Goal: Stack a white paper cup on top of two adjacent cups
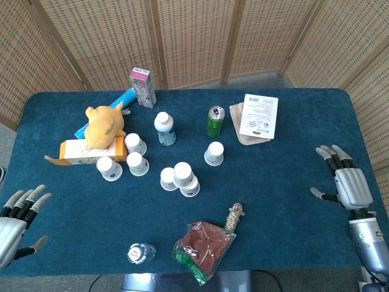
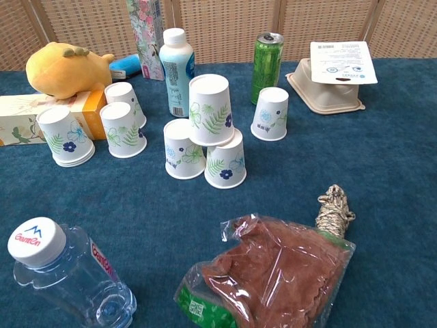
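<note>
On my feed, the blue-clothed bench [image 1: 292, 201] carries upturned paper cups [image 2: 182, 149], a green can [image 2: 267, 59], a white bottle [image 2: 177, 72], a takeaway box [image 2: 328, 92], a tissue box [image 1: 79, 152], an upright water bottle [image 2: 65, 273] and a snack bag [image 2: 273, 277].

the left hand [image 1: 15, 222] sits at eight o'clock, fingers spread, empty. the right hand [image 1: 347, 184] sits at four o'clock, fingers spread, empty.
</note>
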Available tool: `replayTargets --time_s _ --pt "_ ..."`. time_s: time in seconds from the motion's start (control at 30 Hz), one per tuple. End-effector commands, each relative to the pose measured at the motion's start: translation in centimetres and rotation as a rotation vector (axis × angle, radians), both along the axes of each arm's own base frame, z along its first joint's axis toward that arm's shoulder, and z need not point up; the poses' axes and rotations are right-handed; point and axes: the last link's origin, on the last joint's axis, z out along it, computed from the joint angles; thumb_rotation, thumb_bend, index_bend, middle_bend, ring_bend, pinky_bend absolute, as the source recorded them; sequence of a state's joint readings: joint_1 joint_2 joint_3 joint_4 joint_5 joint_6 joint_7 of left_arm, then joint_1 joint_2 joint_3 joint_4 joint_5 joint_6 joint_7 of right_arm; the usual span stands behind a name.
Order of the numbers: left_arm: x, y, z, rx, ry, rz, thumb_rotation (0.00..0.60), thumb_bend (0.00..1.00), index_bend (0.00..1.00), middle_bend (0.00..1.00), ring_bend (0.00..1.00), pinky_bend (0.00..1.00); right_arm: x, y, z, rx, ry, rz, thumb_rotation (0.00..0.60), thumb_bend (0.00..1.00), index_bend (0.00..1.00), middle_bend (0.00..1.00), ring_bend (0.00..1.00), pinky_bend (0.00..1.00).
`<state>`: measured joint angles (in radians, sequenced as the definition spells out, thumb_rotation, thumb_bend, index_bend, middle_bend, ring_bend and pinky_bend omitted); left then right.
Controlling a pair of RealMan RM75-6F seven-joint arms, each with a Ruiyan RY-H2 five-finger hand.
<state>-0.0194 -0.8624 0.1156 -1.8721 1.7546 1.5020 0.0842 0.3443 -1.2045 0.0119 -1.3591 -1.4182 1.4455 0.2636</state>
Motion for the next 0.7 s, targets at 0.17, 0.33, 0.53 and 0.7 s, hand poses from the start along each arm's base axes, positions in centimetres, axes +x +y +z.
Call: replayTargets --time_s 0.17,0.33,0.53,0.7 --pt "-1.1 -0.6 0.7 0.117 -0.040 -0.092 0.600 0.31 0.00 0.00 0.00 0.00 0.6 4.6 0.5 -0.057 0.054 -0.039 0.599 0.00 0.10 0.08 0.00 0.09" --pt "-2.4 -1.1 0.9 0.138 -0.023 -0.056 0.600 0.31 0.00 0.00 0.00 0.00 0.6 6.6 0.1 -0.056 0.097 -0.065 0.600 0.00 0.08 0.03 0.00 0.01" --pt "-3.7 -0.8 0.6 0.169 0.001 -0.027 0.600 0.30 0.00 0.00 0.00 0.00 0.0 8.2 -1.0 0.038 0.161 -0.142 0.600 0.00 0.00 0.00 0.00 0.00" --pt "-4.3 0.1 -0.1 0.168 0.013 -0.038 0.600 0.30 0.00 0.00 0.00 0.00 -0.2 8.0 -1.6 0.054 0.177 -0.139 0.600 0.00 0.00 0.00 0.00 0.00"
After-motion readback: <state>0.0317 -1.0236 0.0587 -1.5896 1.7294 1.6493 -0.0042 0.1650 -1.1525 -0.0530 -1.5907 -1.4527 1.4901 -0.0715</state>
